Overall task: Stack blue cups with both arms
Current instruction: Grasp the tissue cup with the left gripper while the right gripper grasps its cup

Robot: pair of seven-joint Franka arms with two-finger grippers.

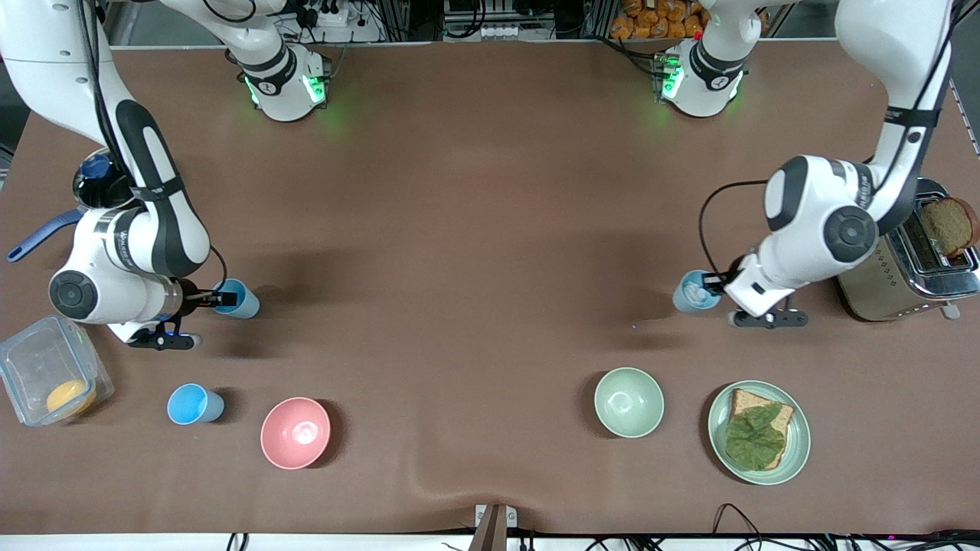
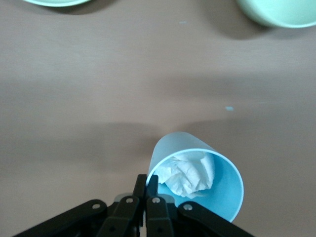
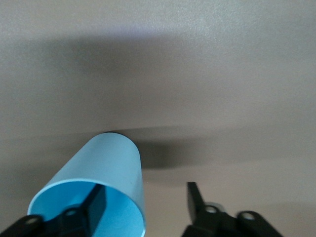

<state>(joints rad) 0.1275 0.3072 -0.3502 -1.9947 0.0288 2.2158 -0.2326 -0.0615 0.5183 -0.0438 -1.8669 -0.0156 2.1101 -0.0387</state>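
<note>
A bright sky-blue cup (image 1: 239,298) stands toward the right arm's end of the table. My right gripper (image 1: 222,298) is open astride its wall, one finger inside the cup (image 3: 106,163) and the other outside; the gripper (image 3: 145,190) has not closed on it. A paler blue cup (image 1: 694,291) with crumpled white paper (image 2: 187,172) in it is toward the left arm's end. My left gripper (image 1: 716,282) is shut on the rim of this cup (image 2: 222,195), its fingers (image 2: 146,178) pinching the wall. A second sky-blue cup (image 1: 194,404) stands alone, nearer the front camera.
A pink bowl (image 1: 295,432), a pale green bowl (image 1: 628,402) and a green plate (image 1: 796,451) with bread and lettuce stand along the near side. A toaster (image 1: 880,283) is beside the left arm. A clear box (image 1: 31,360) and a pot (image 1: 96,191) stand by the right arm.
</note>
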